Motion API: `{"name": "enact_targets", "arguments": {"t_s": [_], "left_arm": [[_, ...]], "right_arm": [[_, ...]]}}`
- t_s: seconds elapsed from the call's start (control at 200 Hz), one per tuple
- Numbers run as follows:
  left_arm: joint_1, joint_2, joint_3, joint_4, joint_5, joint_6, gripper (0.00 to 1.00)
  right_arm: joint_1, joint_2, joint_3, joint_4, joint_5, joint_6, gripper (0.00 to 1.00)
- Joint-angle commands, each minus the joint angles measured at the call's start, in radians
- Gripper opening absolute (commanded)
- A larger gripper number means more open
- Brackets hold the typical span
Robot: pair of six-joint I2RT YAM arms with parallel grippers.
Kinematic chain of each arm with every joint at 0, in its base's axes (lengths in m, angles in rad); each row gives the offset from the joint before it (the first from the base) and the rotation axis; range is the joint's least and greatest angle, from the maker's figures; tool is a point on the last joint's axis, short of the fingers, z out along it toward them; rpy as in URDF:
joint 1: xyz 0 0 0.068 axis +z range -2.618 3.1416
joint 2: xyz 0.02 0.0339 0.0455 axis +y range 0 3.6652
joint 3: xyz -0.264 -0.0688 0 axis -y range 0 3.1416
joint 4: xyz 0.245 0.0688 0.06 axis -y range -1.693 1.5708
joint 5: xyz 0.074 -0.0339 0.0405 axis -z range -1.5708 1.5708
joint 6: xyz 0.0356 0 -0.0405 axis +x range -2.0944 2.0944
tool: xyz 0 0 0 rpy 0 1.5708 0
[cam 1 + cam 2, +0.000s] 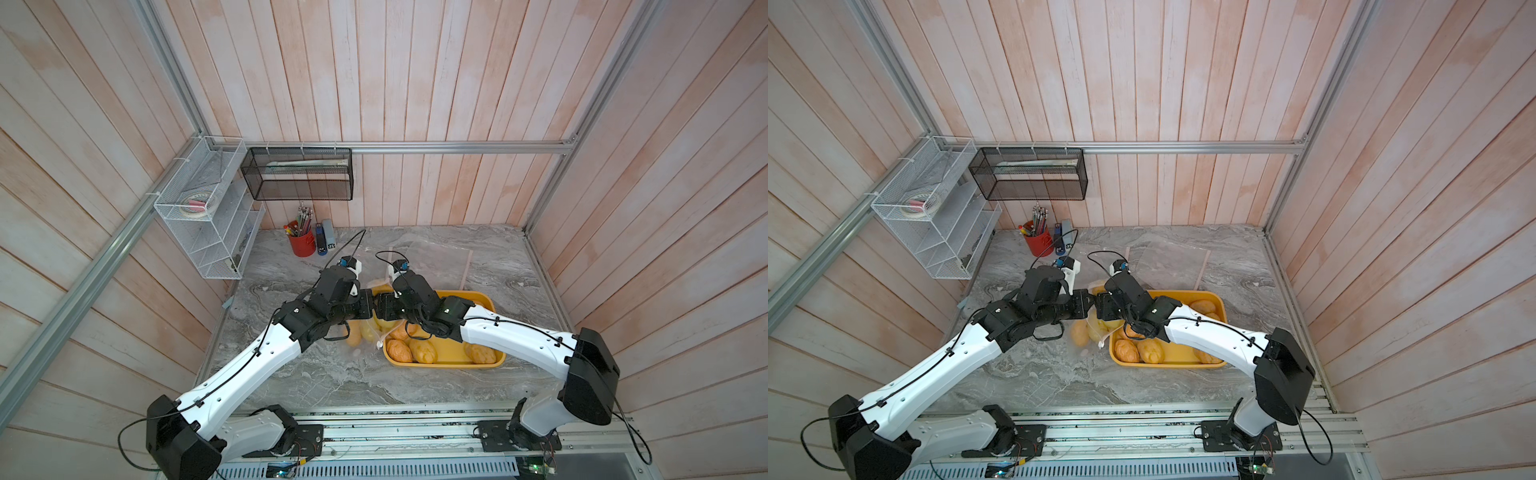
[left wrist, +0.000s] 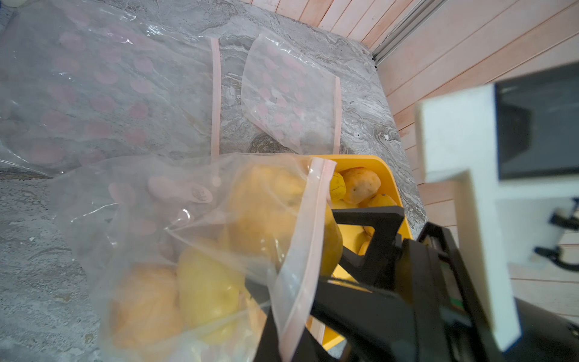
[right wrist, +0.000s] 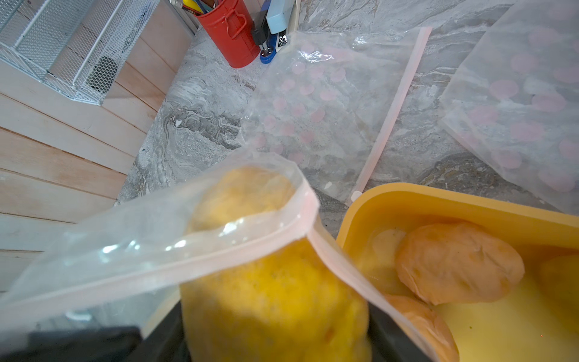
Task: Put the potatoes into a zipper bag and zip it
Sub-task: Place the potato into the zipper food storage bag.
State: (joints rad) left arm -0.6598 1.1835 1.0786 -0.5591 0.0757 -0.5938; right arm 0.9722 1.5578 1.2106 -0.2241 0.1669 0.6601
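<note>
left gripper (image 2: 282, 313) pinches crinkly clear bag (image 2: 141, 219); right gripper (image 3: 275, 341) clasps lumpy oval potato (image 3: 275, 282)

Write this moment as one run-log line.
step: bagging | left jaws: shut on rim of clear pink-dotted zipper bag | right jaws: holding lumpy yellow potato at bag mouth | yellow rectangular plastic tray: potatoes inside

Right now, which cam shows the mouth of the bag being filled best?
Right wrist: the bag faces the lens mouth-first, rim spread open with a yellow potato at it. Left wrist sees the rim strip from the side. In both top views only the bag's lower part shows; the mouth is hidden.
</note>
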Motion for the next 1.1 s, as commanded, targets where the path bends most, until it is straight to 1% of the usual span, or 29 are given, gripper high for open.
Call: {"name": "enact_targets", "arguments": {"t_s": [0.0,0.085,0.15,0.235,0.405,0.595,0.715,0.845,0.93,1.095], "left_arm": [[-0.001,0.005,-0.008,0.043,0.049,0.019,0.0],[-0.001,0.005,-0.01,0.049,0.066,0.021,0.0],[-0.001,0.005,-0.011,0.051,0.071,0.02,0.0],[-0.001,0.008,-0.012,0.048,0.068,0.015,0.0],[0.013,0.017,-0.016,0.044,0.068,-0.008,0.0],[0.054,0.017,-0.032,0.053,0.101,-0.016,0.0],[0.06,0.016,-0.034,0.056,0.11,-0.018,0.0],[0.062,0.016,-0.037,0.059,0.117,-0.017,0.0],[0.065,0.015,-0.038,0.057,0.116,-0.018,0.0],[0.069,0.008,-0.04,0.055,0.111,-0.021,0.0]], "right_arm": [[-0.001,0.021,0.028,0.04,0.01,-0.014,0.36],[-0.001,0.037,0.04,0.033,0.011,-0.016,0.41],[-0.001,0.045,0.047,0.025,0.009,-0.017,0.51],[-0.001,0.044,0.048,0.015,0.019,-0.019,0.58],[0.002,0.016,0.037,-0.018,0.061,-0.024,0.67],[0.008,-0.02,0.02,-0.029,0.063,-0.038,0.79],[0.012,-0.041,0.013,-0.032,0.056,-0.047,0.82],[0.013,-0.068,0.002,-0.043,0.061,-0.047,0.82],[0.013,-0.099,-0.013,-0.056,0.086,-0.042,0.81],[0.011,-0.194,-0.091,-0.064,0.135,-0.026,0.71]]}}
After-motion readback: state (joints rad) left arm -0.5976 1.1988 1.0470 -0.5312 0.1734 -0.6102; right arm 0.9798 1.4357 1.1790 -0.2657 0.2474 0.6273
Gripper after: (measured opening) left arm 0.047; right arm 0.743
